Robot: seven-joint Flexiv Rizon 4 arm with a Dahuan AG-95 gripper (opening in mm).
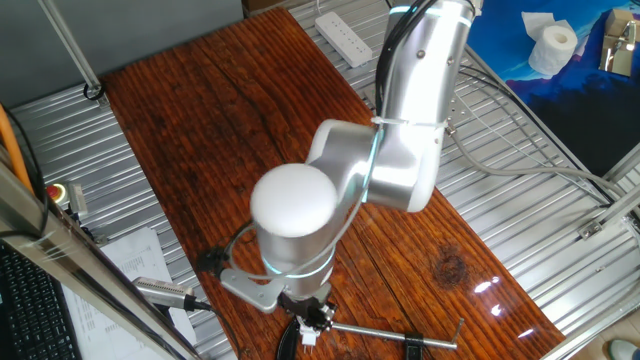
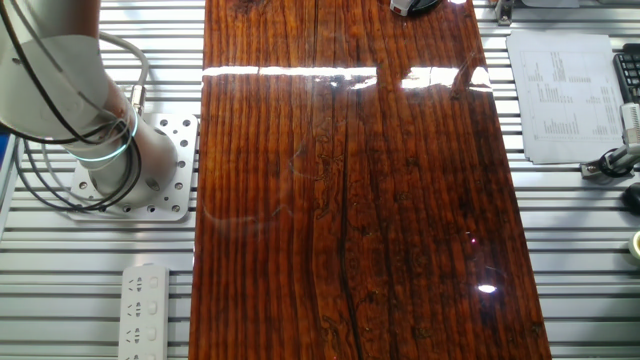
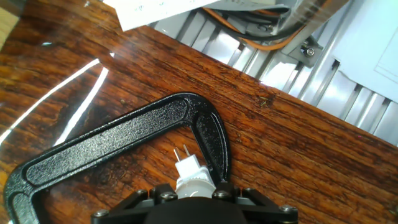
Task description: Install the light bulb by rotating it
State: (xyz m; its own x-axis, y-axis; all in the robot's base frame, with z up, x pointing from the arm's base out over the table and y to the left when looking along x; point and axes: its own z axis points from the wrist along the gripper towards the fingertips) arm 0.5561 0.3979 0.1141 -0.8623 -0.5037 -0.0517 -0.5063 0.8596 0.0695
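Dark red-brown wooden counter (image 2: 340, 200) on ribbed metal frame. Black C-clamp (image 3: 124, 140) lying on it. White power strip (image 1: 345, 38) beside far edge. Printed sheet (image 2: 562, 95) off one side. Toilet paper roll (image 1: 552, 48) apart.

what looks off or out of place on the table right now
Nothing spilled or broken. One oddity: in the hand view the light bulb points its two bare pins at a black clamp lying on the wooden table, and no socket shows.

My gripper (image 3: 193, 202) hangs over a black C-clamp (image 3: 118, 140) that blocks the way down. I see bare wooden tabletop (image 3: 298, 143) beyond its curved frame.
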